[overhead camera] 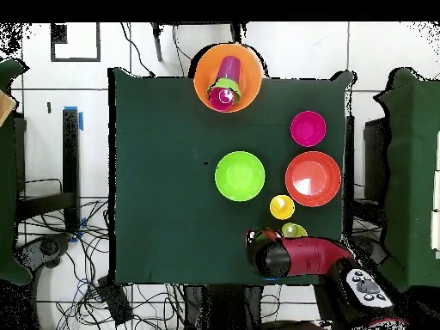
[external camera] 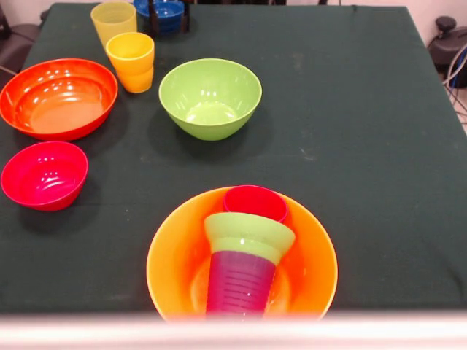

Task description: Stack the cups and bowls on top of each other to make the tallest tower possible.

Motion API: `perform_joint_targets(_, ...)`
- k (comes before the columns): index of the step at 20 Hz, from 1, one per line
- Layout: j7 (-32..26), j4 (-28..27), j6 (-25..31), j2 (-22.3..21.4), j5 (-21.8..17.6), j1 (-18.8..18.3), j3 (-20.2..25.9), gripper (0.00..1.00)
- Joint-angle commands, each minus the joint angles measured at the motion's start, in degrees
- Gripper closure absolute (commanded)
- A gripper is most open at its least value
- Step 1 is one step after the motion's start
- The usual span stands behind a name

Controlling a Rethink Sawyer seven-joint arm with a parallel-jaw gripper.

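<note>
The tower stands at the table's near edge in the front view. A large yellow-orange bowl (external camera: 171, 262) (overhead camera: 206, 73) holds the ribbed purple cup (external camera: 239, 283) (overhead camera: 230, 66). On that cup sits the small green bowl (external camera: 249, 235) (overhead camera: 225, 84), with the red-pink cup (external camera: 255, 202) (overhead camera: 222, 99) just behind it. My gripper (external camera: 168, 13) (overhead camera: 256, 243) shows only its dark tips at the far edge. It is open, with the tips standing apart at the small blue bowl (external camera: 142, 7).
Loose on the green cloth are the large green bowl (external camera: 210, 97) (overhead camera: 240, 175), the shallow orange-red bowl (external camera: 58, 97) (overhead camera: 313, 178) and the small red-pink bowl (external camera: 44, 173) (overhead camera: 308, 128). The yellow-orange cup (external camera: 131, 60) (overhead camera: 281, 206) and pale yellow cup (external camera: 113, 20) (overhead camera: 294, 230) stand beside the gripper.
</note>
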Motion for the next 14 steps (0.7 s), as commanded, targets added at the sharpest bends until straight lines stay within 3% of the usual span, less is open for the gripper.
perform_joint_targets(1,6.6,-6.1,-6.4,5.3,-2.6,3.4,-2.6,0.0)
perform_joint_targets(9,4.6,-6.0,-8.7,2.9,-2.5,5.2,-3.9,0.0)
perform_joint_targets(14,1.3,-4.1,-4.0,-4.0,-1.0,3.9,0.5,0.0)
